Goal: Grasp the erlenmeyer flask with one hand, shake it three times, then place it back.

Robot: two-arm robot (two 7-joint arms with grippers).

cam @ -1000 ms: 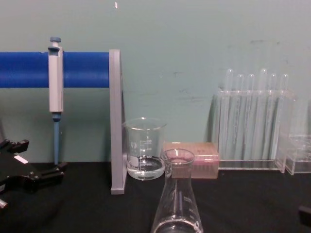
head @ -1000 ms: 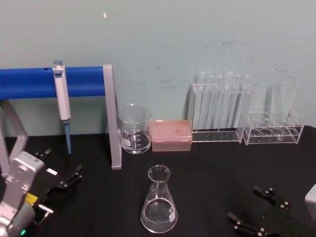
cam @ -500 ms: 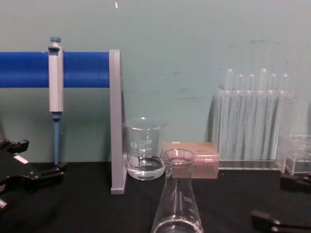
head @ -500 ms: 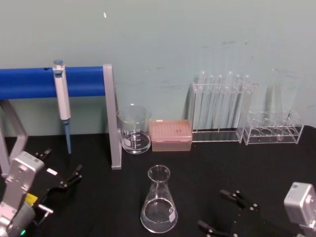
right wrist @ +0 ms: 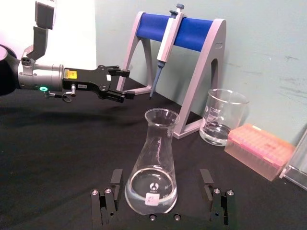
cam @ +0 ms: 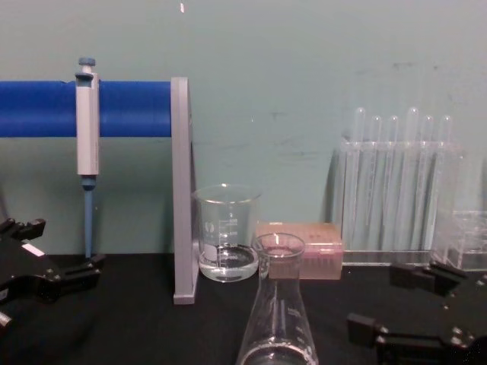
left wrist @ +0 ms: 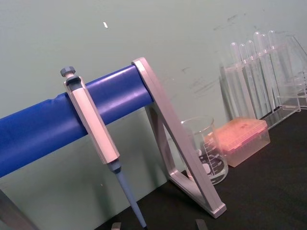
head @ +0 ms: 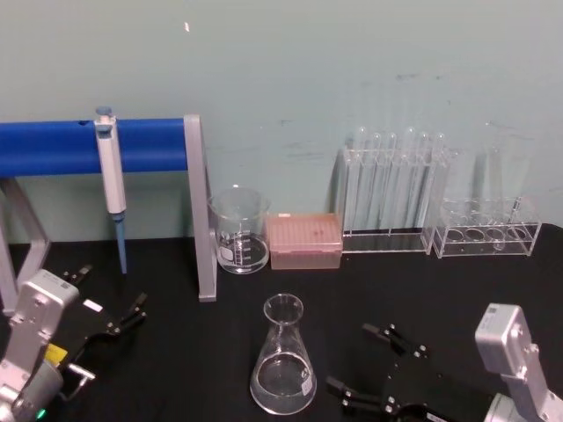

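Note:
The erlenmeyer flask (head: 283, 360) stands upright on the black table, front centre, with a little clear liquid in its base. It also stands in the chest view (cam: 279, 304). My right gripper (head: 349, 358) is open just to its right, low over the table, fingertips pointing at the flask's base and a short way from the glass. In the right wrist view the flask (right wrist: 154, 158) stands centred between the two spread fingers of the right gripper (right wrist: 161, 178). My left gripper (head: 110, 294) rests open at the front left, far from the flask.
A glass beaker (head: 239, 230) and a pink tip box (head: 303, 239) stand behind the flask. Test tube racks (head: 396, 189) line the back right. A pipette (head: 110, 176) hangs on the blue stand (head: 53, 148) at the left, whose grey leg (head: 201, 220) stands near the beaker.
My right gripper has slid left across the table from the front right corner toward the flask, staying open. The flask and the left arm have not moved.

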